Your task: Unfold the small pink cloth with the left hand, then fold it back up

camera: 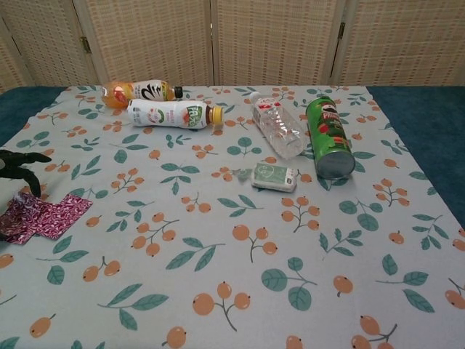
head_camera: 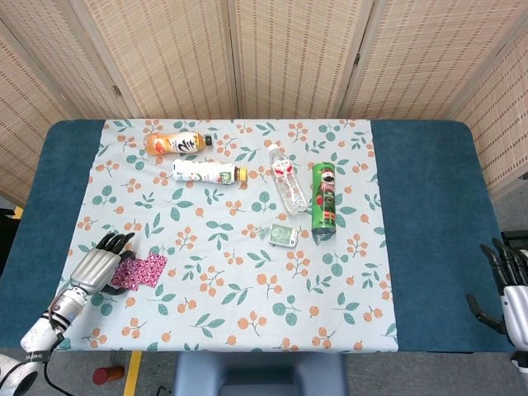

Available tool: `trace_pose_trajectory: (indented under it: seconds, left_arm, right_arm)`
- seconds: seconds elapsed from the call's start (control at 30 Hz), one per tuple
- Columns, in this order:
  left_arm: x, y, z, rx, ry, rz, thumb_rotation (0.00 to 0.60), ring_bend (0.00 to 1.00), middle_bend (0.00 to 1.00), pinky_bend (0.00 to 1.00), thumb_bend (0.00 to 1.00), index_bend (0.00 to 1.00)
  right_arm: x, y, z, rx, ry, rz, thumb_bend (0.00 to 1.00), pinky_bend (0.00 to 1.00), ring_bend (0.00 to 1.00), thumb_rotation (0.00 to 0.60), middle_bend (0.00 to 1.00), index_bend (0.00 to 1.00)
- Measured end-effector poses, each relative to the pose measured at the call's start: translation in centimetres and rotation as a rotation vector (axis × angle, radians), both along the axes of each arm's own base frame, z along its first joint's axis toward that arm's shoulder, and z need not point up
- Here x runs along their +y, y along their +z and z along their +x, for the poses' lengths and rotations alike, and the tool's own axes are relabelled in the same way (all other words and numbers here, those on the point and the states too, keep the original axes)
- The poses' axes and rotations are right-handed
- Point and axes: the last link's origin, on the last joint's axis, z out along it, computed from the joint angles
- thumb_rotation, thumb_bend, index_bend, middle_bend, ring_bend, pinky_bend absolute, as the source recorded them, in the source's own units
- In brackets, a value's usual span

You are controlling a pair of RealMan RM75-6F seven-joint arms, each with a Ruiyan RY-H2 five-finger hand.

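One small pink cloth (head_camera: pixel 140 270), patterned and lying flat, rests at eight o'clock on the floral tablecloth (head_camera: pixel 239 289). The left hand (head_camera: pixel 95 264) touches its left edge, dark fingers (camera: pixel 20 164) spread apart. The right hand (head_camera: pixel 505 285) hangs off the table at four o'clock, fingers apart and holding nothing.
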Motion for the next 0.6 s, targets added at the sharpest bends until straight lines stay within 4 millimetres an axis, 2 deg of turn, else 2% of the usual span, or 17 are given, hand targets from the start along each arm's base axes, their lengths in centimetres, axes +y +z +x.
trace_pose_trajectory:
  seconds: [0.6]
  left_arm:
    - [-0.19, -0.49, -0.07, 0.000, 0.043, 0.000, 0.600, 0.00, 0.00, 0.00, 0.19, 0.30]
  right_arm:
    - [-0.04, -0.07, -0.12, -0.003, -0.006, 0.002, 0.37, 0.00, 0.00, 0.600, 0.00, 0.00]
